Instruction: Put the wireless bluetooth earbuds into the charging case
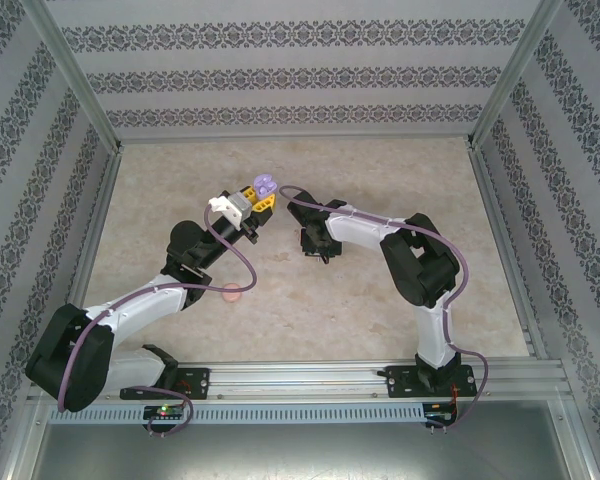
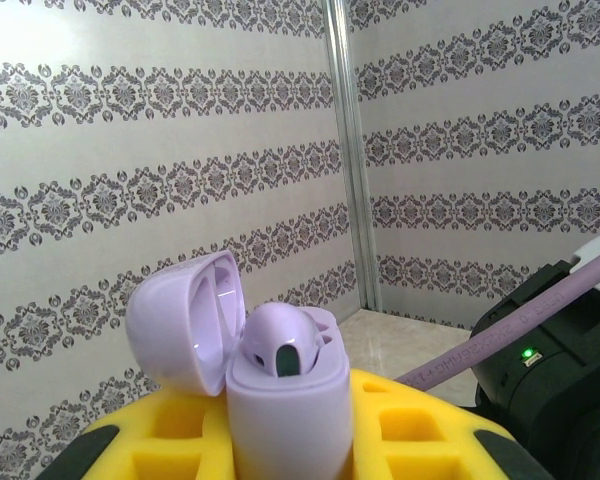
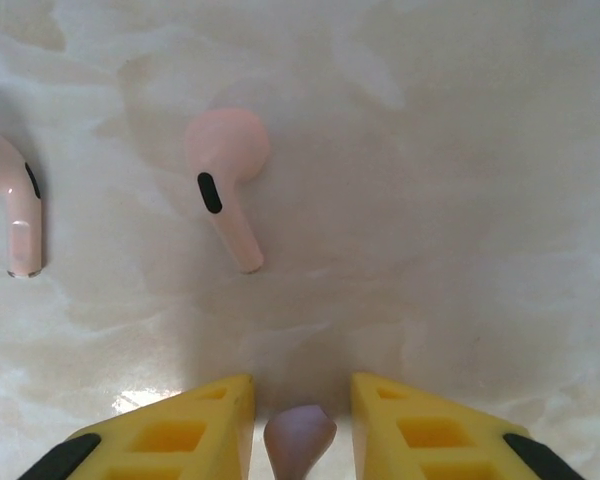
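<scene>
Beige marbled tabletop [image 1: 400,170] | damask-striped wallpaper [image 2: 130,150] and aluminium post [image 2: 345,150] enclose it | left gripper [image 1: 255,197], frame centre, pinching open purple charging case [image 2: 285,420], seated purple earbud [image 2: 280,345] inside | right gripper [image 3: 300,385] part-spread around loose purple earbud [image 3: 300,438], bottom centre, grip indiscernible | pink earbud [image 3: 225,170] and second pink earbud [image 3: 18,215] lie upper left.

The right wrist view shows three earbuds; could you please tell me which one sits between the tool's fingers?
The purple earbud, low between the right tool's yellow fingers; both pale pink earbuds lie free on the table farther ahead.
</scene>
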Controlling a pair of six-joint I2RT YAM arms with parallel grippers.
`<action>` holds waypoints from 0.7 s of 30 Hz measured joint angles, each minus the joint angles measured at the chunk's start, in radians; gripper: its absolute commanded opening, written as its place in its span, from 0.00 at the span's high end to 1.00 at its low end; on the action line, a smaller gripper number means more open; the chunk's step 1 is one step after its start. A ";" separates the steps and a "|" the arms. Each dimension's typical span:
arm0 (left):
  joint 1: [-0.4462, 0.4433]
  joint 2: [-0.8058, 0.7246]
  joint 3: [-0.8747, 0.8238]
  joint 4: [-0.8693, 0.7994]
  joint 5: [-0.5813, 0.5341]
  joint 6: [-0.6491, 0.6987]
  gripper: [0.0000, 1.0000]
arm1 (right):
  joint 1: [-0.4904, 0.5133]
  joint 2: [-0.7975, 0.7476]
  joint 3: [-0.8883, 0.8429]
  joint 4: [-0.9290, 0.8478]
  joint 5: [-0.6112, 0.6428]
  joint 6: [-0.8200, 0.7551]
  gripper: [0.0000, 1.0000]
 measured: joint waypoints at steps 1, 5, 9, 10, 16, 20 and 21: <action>0.000 0.000 0.000 0.000 0.000 -0.001 1.00 | 0.000 0.000 0.000 0.000 0.000 0.000 0.72; 0.000 0.002 0.000 0.000 0.000 -0.008 1.00 | 0.001 0.000 0.000 -0.002 0.000 0.000 0.75; 0.000 0.002 0.000 0.000 0.000 -0.015 1.00 | 0.001 0.000 0.000 -0.002 0.001 0.000 0.78; 0.000 0.002 0.000 0.000 0.000 -0.018 1.00 | 0.001 -0.001 0.000 -0.002 0.001 0.000 0.79; 0.000 0.002 0.000 -0.001 0.001 -0.019 1.00 | 0.000 -0.027 -0.034 0.021 -0.001 0.000 0.80; 0.000 0.002 0.000 -0.002 0.008 -0.022 1.00 | -0.001 -0.078 -0.080 0.037 0.000 0.000 0.81; 0.000 0.002 0.000 -0.002 0.008 -0.022 1.00 | -0.002 -0.095 -0.092 0.039 0.000 0.000 0.81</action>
